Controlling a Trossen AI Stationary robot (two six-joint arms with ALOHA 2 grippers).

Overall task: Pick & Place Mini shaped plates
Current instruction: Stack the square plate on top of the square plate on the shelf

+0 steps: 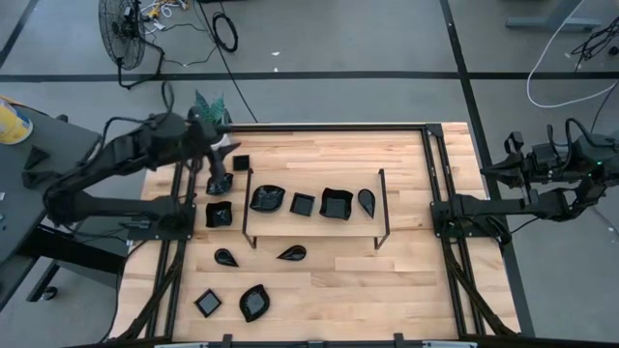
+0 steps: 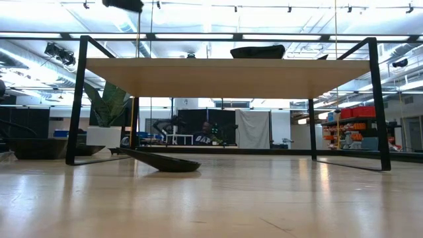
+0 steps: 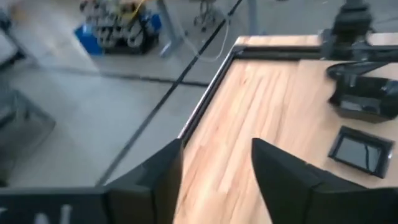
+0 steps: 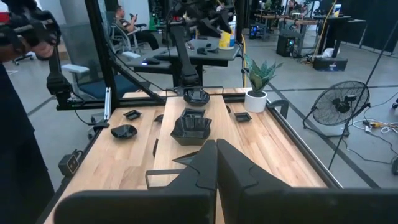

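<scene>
Worktop [image 1: 406, 280]: pale wood planks, thin black wire frame [image 1: 382, 208].
Mini shaped plates [image 1: 336, 203]: glossy black squares, teardrops, wavy leaves, scattered across worktop.
Left end effector [image 1: 219, 180]: fingers spread, above plates.
Right end effector [image 4: 216, 163]: pressed together, off worktop.

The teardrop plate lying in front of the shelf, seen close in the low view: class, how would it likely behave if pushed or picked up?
The teardrop plate looks rigid, holding its shallow curved shape. Its glossy black surface suggests that it may slip between fingers. It seems to rest on a small base with one thin rim lifted off the table, so a push on that rim would probably rock it.
</scene>
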